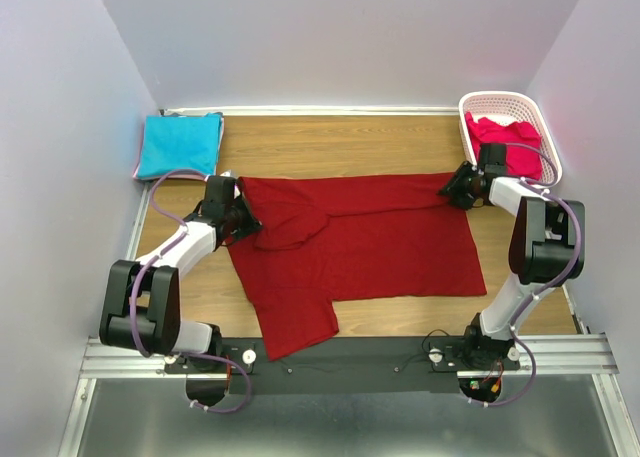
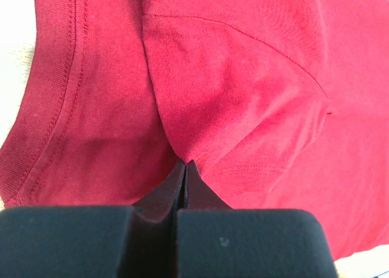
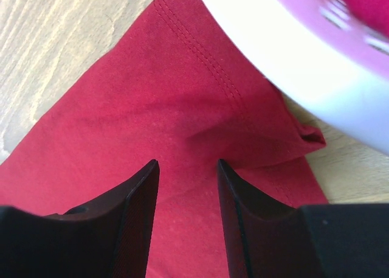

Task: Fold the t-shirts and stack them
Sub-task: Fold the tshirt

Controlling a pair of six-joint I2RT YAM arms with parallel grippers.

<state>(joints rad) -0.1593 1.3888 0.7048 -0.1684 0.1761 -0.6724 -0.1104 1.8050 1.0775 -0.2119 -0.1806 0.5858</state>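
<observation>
Left fingers [image 2: 165,191] are pressed together, pinching a fold of the dark red t-shirt [image 2: 243,95]. Right fingers [image 3: 137,199] are spread apart over its hem corner, gripping nothing. The top view shows the shirt spread mid-bench [image 1: 350,147], the turquoise t-shirt [image 1: 178,145] folded far-left, and the pinkish-red t-shirt [image 1: 505,135] inside the white basket [image 1: 497,96].
</observation>
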